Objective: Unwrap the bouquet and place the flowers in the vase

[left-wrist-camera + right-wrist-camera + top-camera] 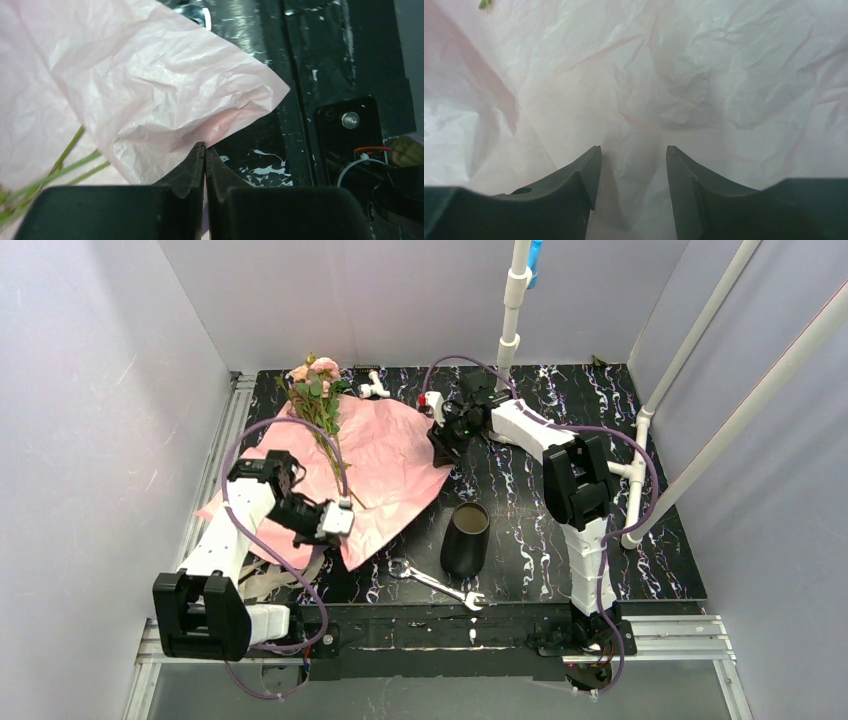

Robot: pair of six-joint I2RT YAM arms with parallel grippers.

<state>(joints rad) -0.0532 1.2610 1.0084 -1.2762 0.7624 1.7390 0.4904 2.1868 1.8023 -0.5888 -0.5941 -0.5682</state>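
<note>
Nearest me, a wrench lies on the black marbled table, and the vase stands upright just behind it, nothing in its mouth. To the left, loose beige ribbon trails off the near edge of the paper, which is spread open, pink side up.

My left claw is over the paper's near corner, just beside the cut ends of the stems. Its fingers are pressed together, tips right at a crumpled fold. I cannot tell whether any paper is caught between them.

Further back, my right claw sits at the sheet's right edge, jaws standing apart over wrinkled pink paper.

The flowers lie on the sheet, stems pointing toward me, pink heads at the far left, well apart from the vase.
</note>
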